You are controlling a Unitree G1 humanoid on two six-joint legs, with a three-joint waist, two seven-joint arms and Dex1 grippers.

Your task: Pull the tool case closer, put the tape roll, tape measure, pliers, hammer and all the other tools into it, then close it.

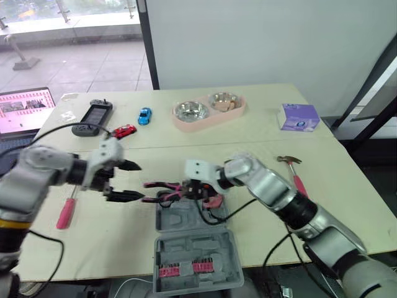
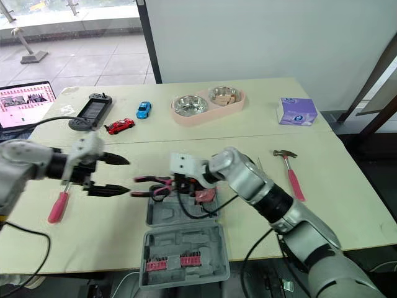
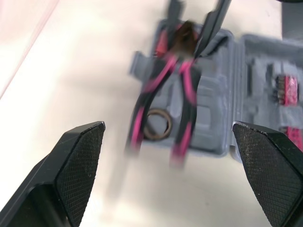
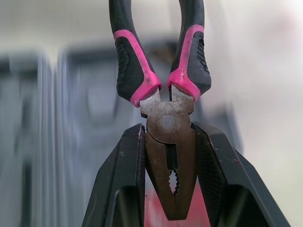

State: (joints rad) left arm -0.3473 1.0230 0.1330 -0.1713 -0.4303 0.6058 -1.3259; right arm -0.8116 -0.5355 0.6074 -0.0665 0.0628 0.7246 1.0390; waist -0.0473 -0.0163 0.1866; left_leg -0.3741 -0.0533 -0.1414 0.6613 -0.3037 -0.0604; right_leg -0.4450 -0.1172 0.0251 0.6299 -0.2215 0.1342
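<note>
From my head: my left pincer point(image 1: 138, 182) hangs wide open above the table point(image 1: 260, 143), just left of the pliers point(image 1: 162, 188); my right pincer point(image 1: 197, 189) is clamped on their metal head and holds them level over the far half of the open tool case point(image 1: 186, 245), handles pointing toward my left pincer; a black cable point(image 1: 218, 217) from my right wrist loops across that half; the hammer point(image 1: 293, 172) lies to the right, well apart from the case; a pink-handled screwdriver point(image 1: 65, 213) lies to the left, beside my left arm; along the far side sit a game controller point(image 1: 92, 117), a red toy car point(image 1: 124, 130), a blue toy car point(image 1: 144, 115), a pink double bowl point(image 1: 208, 110) and a purple tissue box point(image 1: 298, 117).

From my left wrist: the handles reach in between my spread fingers without touching them; a brown ring point(image 3: 158, 127) lies in the case beneath.

From my right wrist: both fingers point(image 4: 125, 175) press the pliers' head; the handles stand slightly apart.
</note>
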